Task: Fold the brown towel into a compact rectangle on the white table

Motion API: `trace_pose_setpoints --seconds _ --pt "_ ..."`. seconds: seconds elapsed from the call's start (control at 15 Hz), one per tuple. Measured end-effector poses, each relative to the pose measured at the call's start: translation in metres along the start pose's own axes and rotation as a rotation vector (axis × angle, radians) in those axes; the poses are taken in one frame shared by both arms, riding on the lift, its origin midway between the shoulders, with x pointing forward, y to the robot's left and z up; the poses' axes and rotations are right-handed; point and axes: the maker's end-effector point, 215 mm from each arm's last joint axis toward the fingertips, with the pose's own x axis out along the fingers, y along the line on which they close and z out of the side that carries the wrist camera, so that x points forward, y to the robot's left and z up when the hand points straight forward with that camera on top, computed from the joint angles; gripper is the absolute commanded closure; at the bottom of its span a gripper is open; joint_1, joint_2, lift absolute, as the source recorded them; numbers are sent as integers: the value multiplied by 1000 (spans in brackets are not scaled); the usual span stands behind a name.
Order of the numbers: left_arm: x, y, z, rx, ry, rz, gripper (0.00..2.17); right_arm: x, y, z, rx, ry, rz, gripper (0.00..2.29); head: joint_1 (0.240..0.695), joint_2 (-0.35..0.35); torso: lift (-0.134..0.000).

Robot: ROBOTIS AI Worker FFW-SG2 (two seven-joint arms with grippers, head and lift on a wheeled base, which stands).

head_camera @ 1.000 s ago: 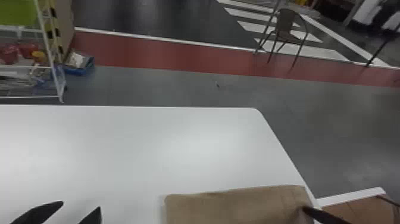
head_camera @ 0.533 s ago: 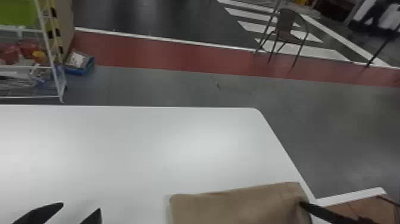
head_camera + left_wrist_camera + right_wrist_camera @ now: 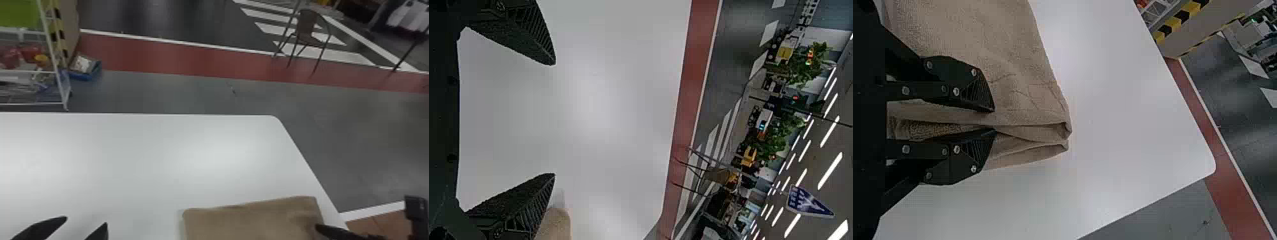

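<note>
brown towel (image 3: 249,220) lies at the near right part of the white table (image 3: 143,159), folded over on itself, its right end close to the table's right edge. the part in the head view runs mostly left to right, its far edge slightly slanted; the near part is cut off, so the full long axis cannot be told. the right gripper (image 3: 994,121) is at that right end, its fingers drawn nearly together on the gathered layers, with loose folds puffing out just past the tips. the left gripper (image 3: 86,221) is over the table, well to the left of the towel's left end, its fingers wide apart with nothing between them. the right arm is therefore the nearer one, and the next move seems to be its own: carrying the held right end leftward, over the body of the towel, would shorten the left-right span. the fold looks partly made, and the layers could slip unevenly or bunch at the pinch if the pull is not square.
</note>
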Motion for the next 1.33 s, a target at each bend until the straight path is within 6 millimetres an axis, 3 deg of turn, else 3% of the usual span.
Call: trace_pose_setpoints --seconds 0.33,0.47,0.73,0.8,0.87,0.93,1.07,1.33 --pt "-13 -11 9 10 -22 -17 87 -17 -8 14 16 -63 -2 76 695 -350 -123" --pt "-15 -12 10 12 -26 -17 83 -23 -15 18 19 -84 -18 191 695 -350 -123" --pt "-15 -13 9 12 -25 -20 83 -26 -25 19 26 -99 -23 653 695 -350 -123" --pt "-16 -13 8 11 -24 -19 83 -29 -25 21 35 -112 -15 1042 695 -350 -123" --pt "-16 -12 7 11 -23 -18 83 -32 -23 23 52 -128 1 1629 695 -350 -123" --pt "-16 -12 6 12 -21 -16 83 -35 -19 26 77 -143 27 1835 695 -350 -123" --pt "-16 -11 5 13 -19 -15 83 -34 -12 27 112 -151 52 1949 695 -350 -123" --pt "-14 -11 1 17 -10 -13 83 -24 -15 29 126 -163 43 1949 695 -350 -123"
